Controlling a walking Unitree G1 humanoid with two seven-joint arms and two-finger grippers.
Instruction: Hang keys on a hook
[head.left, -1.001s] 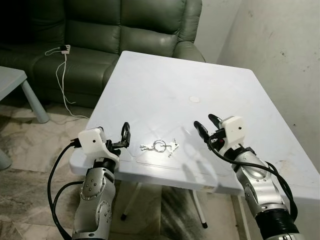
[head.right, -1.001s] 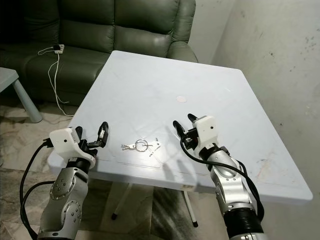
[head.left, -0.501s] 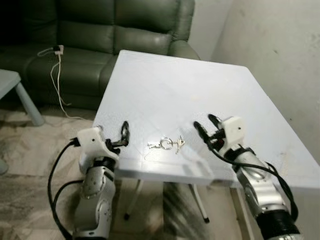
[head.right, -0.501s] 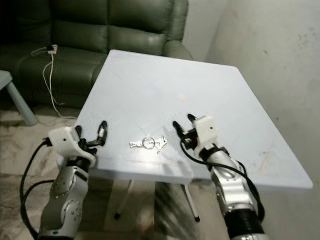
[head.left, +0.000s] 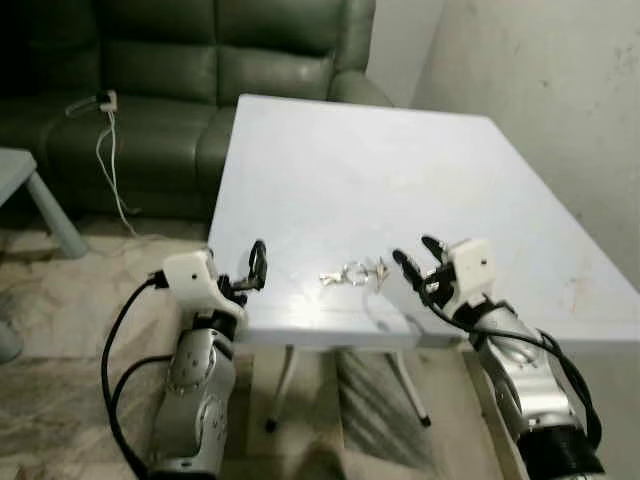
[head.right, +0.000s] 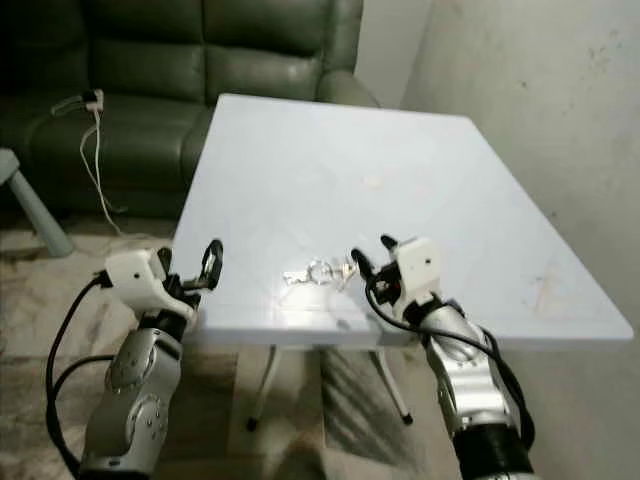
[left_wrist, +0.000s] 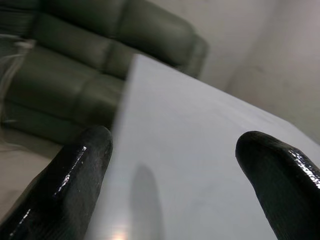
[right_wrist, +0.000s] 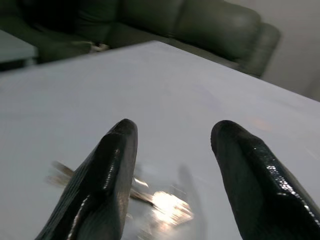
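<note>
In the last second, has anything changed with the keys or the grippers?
The camera has shifted, so the whole scene sits differently in view. The right gripper has closed in on the keys, fingers open just beside them, nothing gripped. The keys have stayed flat on the white table near its front edge. The left gripper has stayed open at the table's front left corner.

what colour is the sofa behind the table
Dark green leather-look sofa, clearest in the left eye view, beyond the white table.
</note>
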